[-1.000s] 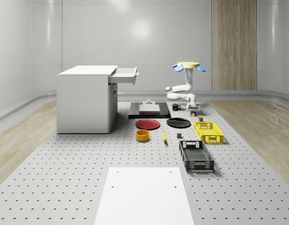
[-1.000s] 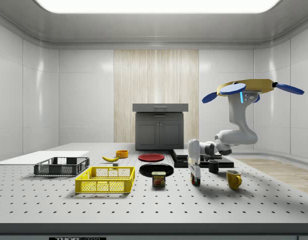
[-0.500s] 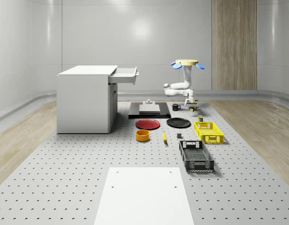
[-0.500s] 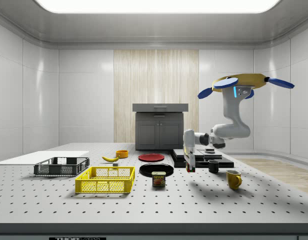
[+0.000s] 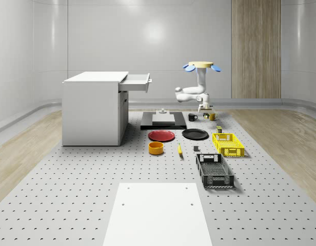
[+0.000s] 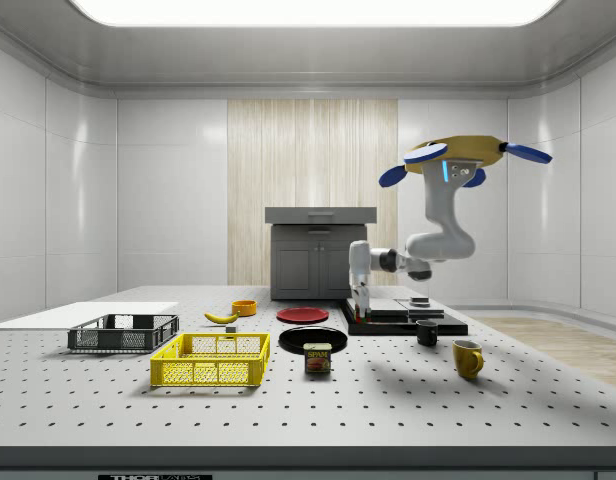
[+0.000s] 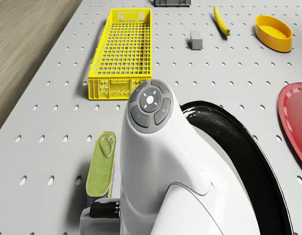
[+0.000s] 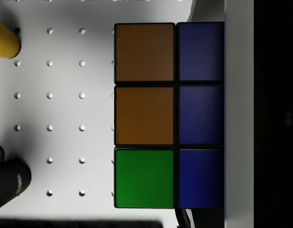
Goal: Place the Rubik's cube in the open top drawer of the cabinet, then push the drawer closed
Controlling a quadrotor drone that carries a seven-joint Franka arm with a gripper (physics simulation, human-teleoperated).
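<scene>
One drone hovers in the air above the far part of the perforated table, toward the whole-scene view's right, with the black mug and the yellow mug on the table below it. Its white arm hangs from the body, bends sideways and ends with the gripper pointing down, clear of the table surface.

The gripper is closed on the Rubik's cube. The wrist view shows the cube pressed against one dark finger, with orange, green and blue tiles facing the camera. The cube is thus held in the air, off the table, and well apart from the cabinet.

The white cabinet stands on the table at the whole-scene view's left. Its top drawer is pulled out and open toward the drone.

On the table near the robot lie a black plate, a red plate, a potted-meat can, a yellow crate, a banana and an orange bowl. A black crate sits nearer the whole-scene camera.
</scene>
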